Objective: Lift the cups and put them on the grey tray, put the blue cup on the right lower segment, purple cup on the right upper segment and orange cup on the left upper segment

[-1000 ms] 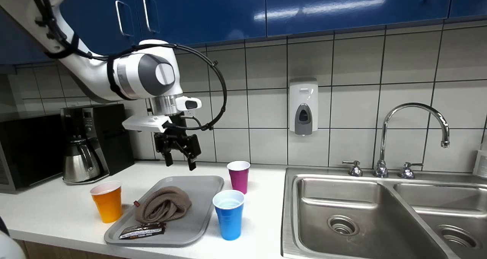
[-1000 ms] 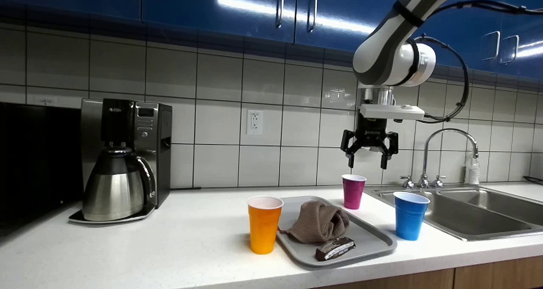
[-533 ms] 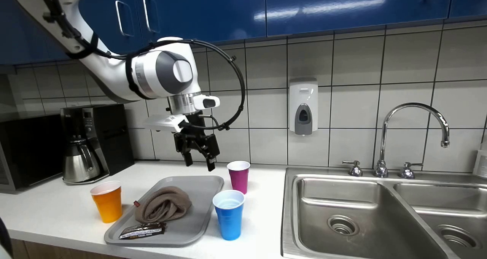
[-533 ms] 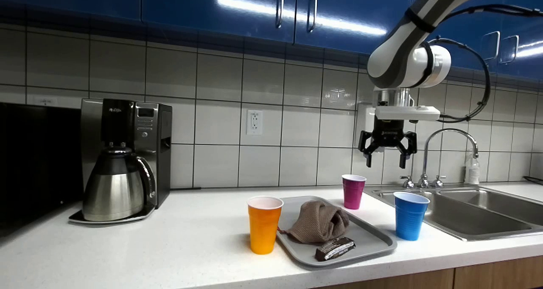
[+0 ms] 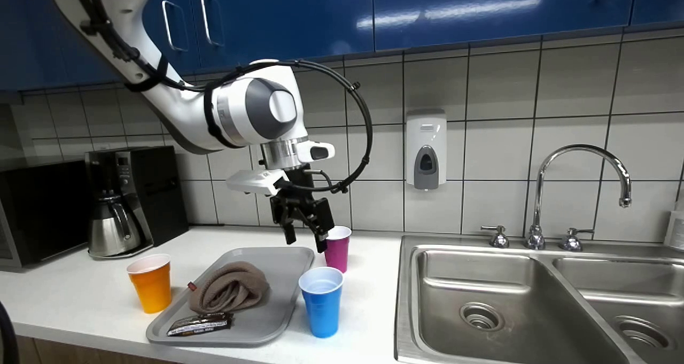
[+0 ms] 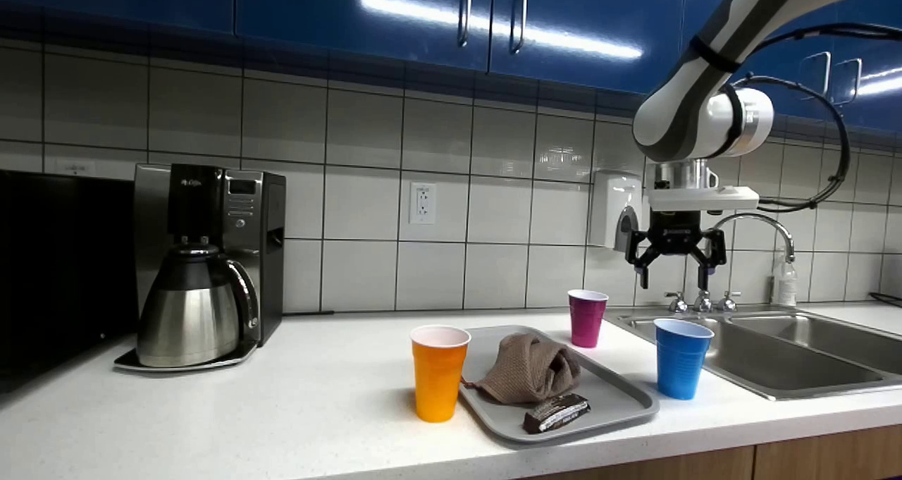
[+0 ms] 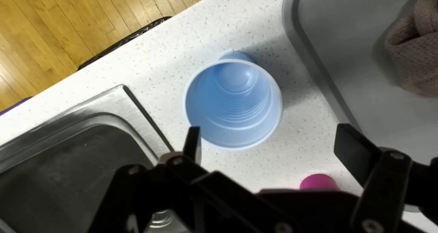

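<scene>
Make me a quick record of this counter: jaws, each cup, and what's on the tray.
jaws: open, holding nothing, above the counter
blue cup: upright, between grey tray and sink
purple cup: upright, between tray and sink, nearer the wall
orange cup: upright, beside the tray, opposite side from the sink
on tray: brown cloth, dark wrapped bar

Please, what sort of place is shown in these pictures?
Probably a kitchen, perhaps in a workplace: it has a double stainless-steel sink, a boxy black-and-silver coffee maker and glossy blue wall cabinets.
</scene>
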Action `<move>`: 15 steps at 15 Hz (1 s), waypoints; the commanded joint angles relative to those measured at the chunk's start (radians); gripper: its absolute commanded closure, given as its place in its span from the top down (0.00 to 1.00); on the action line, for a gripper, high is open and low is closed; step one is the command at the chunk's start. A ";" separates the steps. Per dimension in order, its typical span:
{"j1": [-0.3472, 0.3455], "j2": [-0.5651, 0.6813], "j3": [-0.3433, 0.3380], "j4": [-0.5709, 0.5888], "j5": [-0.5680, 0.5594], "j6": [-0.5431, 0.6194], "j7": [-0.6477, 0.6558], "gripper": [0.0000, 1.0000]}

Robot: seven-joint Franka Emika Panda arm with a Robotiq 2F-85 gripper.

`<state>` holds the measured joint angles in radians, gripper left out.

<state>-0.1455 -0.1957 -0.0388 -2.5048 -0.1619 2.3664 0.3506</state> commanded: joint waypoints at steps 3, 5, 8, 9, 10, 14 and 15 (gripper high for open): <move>-0.012 0.062 -0.024 0.008 0.001 0.041 0.042 1.00; -0.005 0.082 -0.031 0.014 0.022 0.039 0.040 1.00; 0.001 0.111 -0.032 0.019 0.025 0.051 0.051 1.00; 0.003 0.119 -0.031 0.020 0.023 0.058 0.055 1.00; 0.005 0.128 -0.031 0.022 0.024 0.064 0.059 1.00; 0.016 0.161 -0.030 0.033 0.026 0.082 0.076 1.00; 0.019 0.171 -0.031 0.037 0.028 0.086 0.079 1.00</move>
<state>-0.1388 -0.0586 -0.0694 -2.4953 -0.1472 2.4408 0.3983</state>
